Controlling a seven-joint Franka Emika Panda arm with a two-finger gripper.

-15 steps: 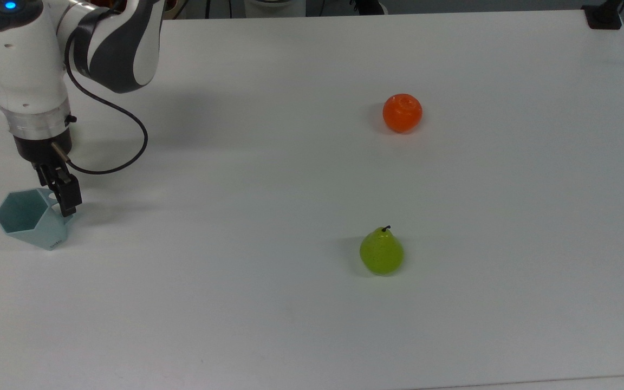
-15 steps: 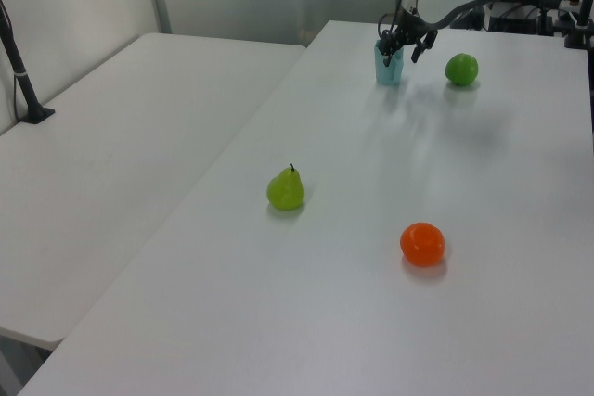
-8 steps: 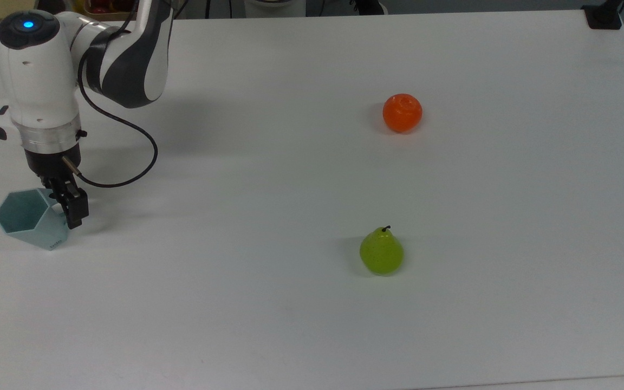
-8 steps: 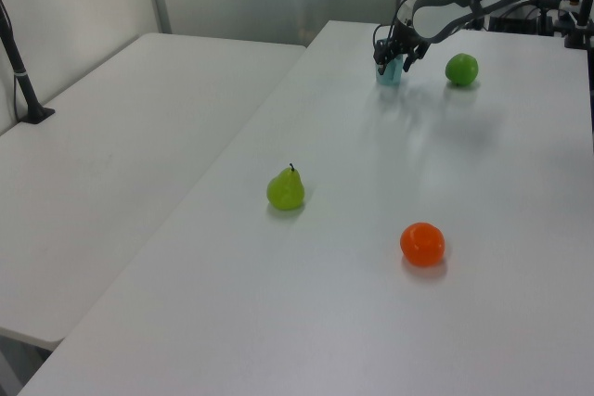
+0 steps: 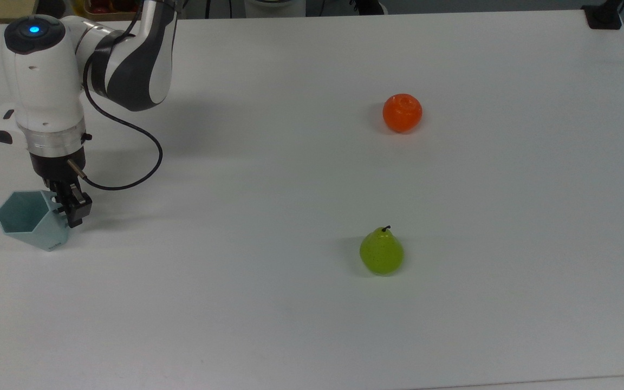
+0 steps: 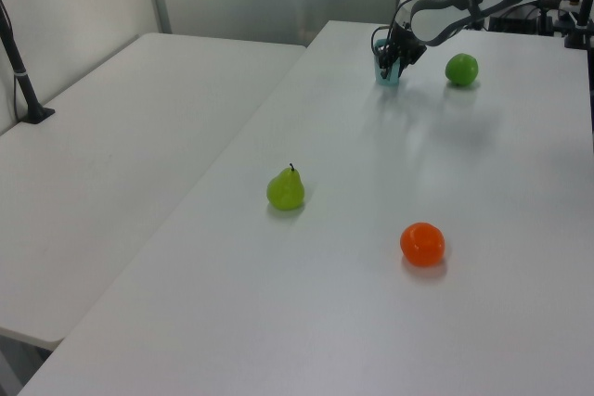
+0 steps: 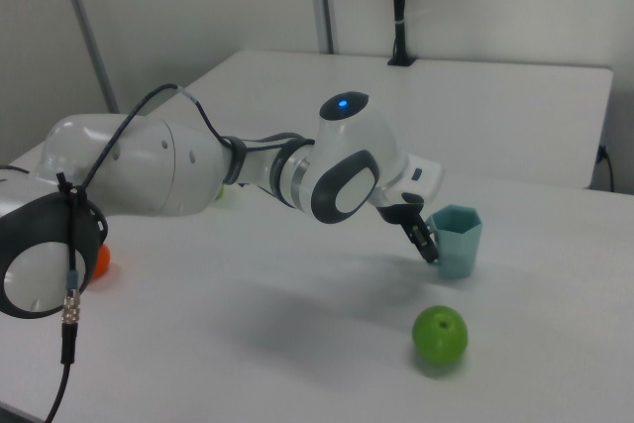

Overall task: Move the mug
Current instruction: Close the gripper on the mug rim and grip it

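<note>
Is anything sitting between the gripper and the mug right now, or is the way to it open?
Nothing visible stands between them. The gripper is already at the mug, on its handle side in the top view. The green apple, pear and orange all lie apart from it on the table.

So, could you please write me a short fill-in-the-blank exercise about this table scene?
1. The gripper is at the ___ of the mug.
2. In the top view, the fruit nearest the bottom edge is the ___.
3. The mug's rim has ___ sides.
4. In the right view, the fruit in front of the mug is a green ___.

Missing words: handle; pear; six; apple
</note>
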